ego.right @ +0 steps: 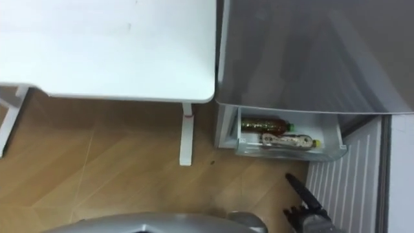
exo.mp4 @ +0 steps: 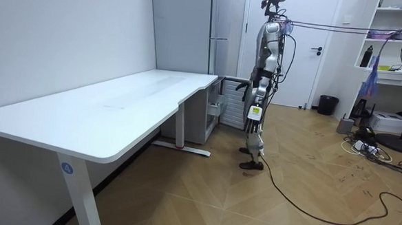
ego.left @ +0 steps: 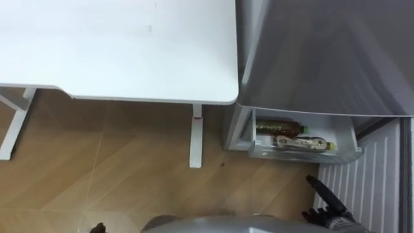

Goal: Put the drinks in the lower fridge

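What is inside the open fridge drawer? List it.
Two drinks lying on their sides: a brown bottle and a labelled bottle nearer the front. The fridge body hides the rear of the drawer.

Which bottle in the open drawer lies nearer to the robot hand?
The pale-labelled bottle, in front; the plain brown bottle lies behind it, farther from the right robot hand.

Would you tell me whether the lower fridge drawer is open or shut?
Open: the drawer juts out from the fridge, showing two bottles lying inside.
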### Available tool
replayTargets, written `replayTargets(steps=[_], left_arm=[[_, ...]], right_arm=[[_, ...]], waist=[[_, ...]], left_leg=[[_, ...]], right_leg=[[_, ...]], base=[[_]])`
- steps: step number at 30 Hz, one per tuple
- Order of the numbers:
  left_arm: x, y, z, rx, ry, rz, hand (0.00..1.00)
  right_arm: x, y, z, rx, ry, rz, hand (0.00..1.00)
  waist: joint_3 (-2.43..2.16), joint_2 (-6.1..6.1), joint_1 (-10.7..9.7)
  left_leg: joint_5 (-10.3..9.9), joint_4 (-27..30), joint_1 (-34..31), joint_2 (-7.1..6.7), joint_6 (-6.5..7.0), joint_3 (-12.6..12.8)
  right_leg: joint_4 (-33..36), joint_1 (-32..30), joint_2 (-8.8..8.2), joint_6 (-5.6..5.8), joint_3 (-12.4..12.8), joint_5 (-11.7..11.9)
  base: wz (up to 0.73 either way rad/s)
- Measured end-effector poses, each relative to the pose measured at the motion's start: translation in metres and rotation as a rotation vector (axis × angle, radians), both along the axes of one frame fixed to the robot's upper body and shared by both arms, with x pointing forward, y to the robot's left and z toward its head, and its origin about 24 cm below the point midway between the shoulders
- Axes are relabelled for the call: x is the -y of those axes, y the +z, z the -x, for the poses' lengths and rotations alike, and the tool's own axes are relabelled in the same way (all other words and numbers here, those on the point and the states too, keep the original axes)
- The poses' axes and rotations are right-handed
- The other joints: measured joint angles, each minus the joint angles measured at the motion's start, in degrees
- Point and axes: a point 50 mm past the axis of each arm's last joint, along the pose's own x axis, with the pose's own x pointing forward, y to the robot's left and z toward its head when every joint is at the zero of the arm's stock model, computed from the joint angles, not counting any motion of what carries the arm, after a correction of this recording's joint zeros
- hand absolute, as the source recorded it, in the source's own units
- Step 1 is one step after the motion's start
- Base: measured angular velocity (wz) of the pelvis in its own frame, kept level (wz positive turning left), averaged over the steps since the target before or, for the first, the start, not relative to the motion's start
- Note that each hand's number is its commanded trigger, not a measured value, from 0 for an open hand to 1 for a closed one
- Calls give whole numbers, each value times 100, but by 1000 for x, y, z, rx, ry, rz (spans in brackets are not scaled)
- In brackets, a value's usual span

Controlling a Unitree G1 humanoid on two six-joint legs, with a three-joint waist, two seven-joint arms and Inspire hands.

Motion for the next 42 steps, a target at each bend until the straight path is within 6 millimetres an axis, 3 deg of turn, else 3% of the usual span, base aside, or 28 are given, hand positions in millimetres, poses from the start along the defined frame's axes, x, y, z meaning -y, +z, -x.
replayTargets(steps=[3,4,6,9,13,18,22,26,29,35,42], left_arm=[[5,1,-32,53,-56,7,0],[7,3,-49,82,-82,8,0],[13,7,-72,136,-121,10,0],[16,15,-103,223,-126,18,0],[15,17,-109,256,-65,22,0],[4,18,-103,249,-17,-16,0],[-10,19,-92,211,-31,-81,0],[-7,18,-90,190,-78,-81,0],[-8,17,-90,186,-91,-70,0],[-17,21,-91,190,-113,-86,0],[-12,23,-93,237,-137,-82,0]], right_arm=[[-6,7,-36,98,-46,-31,0],[-9,11,-53,139,-53,-44,0],[-12,16,-71,175,-60,-55,0],[-14,25,-95,236,-86,-72,0],[-9,38,-118,304,-109,-66,0],[12,51,-128,357,-161,-30,0],[38,76,-151,436,-173,33,0],[68,104,-167,514,-187,117,0],[80,122,-178,575,-188,154,0],[83,138,-192,620,-194,161,0],[87,154,-203,609,-221,183,0]], waist=[[81,47,106],[135,64,107],[158,103,157],[164,74,325],[163,52,429],[163,49,617],[170,36,720],[172,29,827],[178,9,928],[187,-192,904],[183,-200,849]], left_leg=[[-26,537,-669,-21,46,-52],[-38,819,-995,-32,66,-71],[-110,1183,-1492,-54,110,-144],[-282,1866,-2331,-78,139,-174],[-353,2548,-3259,-121,155,-166],[-384,3161,-4102,-109,172,-171],[-535,3918,-4944,-75,195,-183],[-761,4698,-5603,-152,265,-225],[-893,5105,-5900,-158,300,-244],[-953,5516,-6391,-175,309,-269],[-1057,5891,-6704,-298,464,-175]], right_leg=[[650,-706,-129,-23,-40,-114],[928,-1012,-186,-38,-55,-175],[1355,-1506,-271,-58,-108,-285],[2187,-2420,-378,-73,19,-549],[3001,-3396,-550,-106,72,-735],[3626,-4244,-575,-174,175,-793],[4370,-5073,-591,-218,313,-950],[5207,-5711,-754,-230,372,-1244],[5596,-5991,-746,-230,431,-1365],[6028,-6467,-834,-225,487,-1490],[6443,-6819,-906,-107,676,-1591]], base=[[9],[10],[19],[3],[5],[4],[2],[16],[5],[7],[1]])
